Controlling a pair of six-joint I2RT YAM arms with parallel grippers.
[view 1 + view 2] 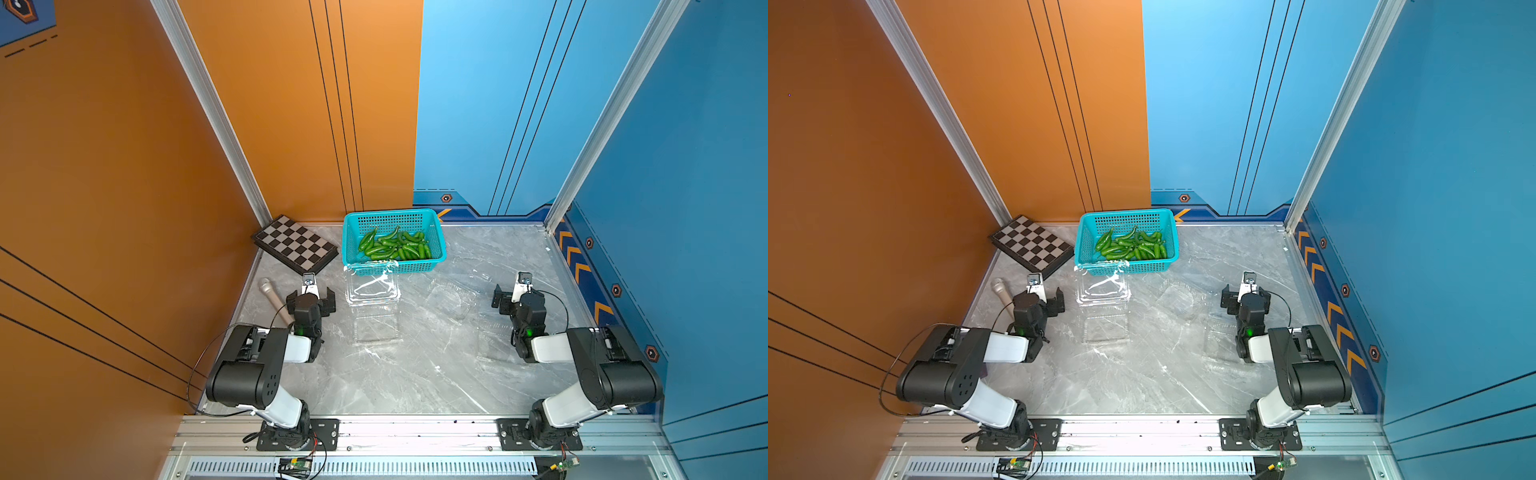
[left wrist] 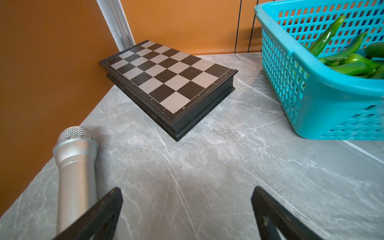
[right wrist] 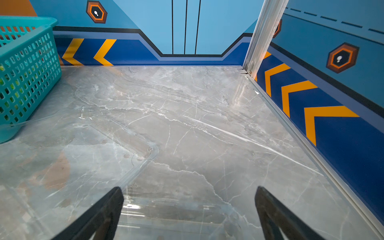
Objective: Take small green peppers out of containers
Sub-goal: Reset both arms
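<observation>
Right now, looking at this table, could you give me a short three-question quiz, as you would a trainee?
1. True or false: the small green peppers in view all lie in the teal basket.
2. What lies on the table beside the left tool? A) a silver microphone B) a spoon C) a cup
3. Fill the gap: the right tool stands ___, holding nothing.
Key: 1 true; 2 A; 3 open.

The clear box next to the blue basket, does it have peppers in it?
Empty. The clear box shows only grey table through it; the green peppers all lie in the basket.
</observation>
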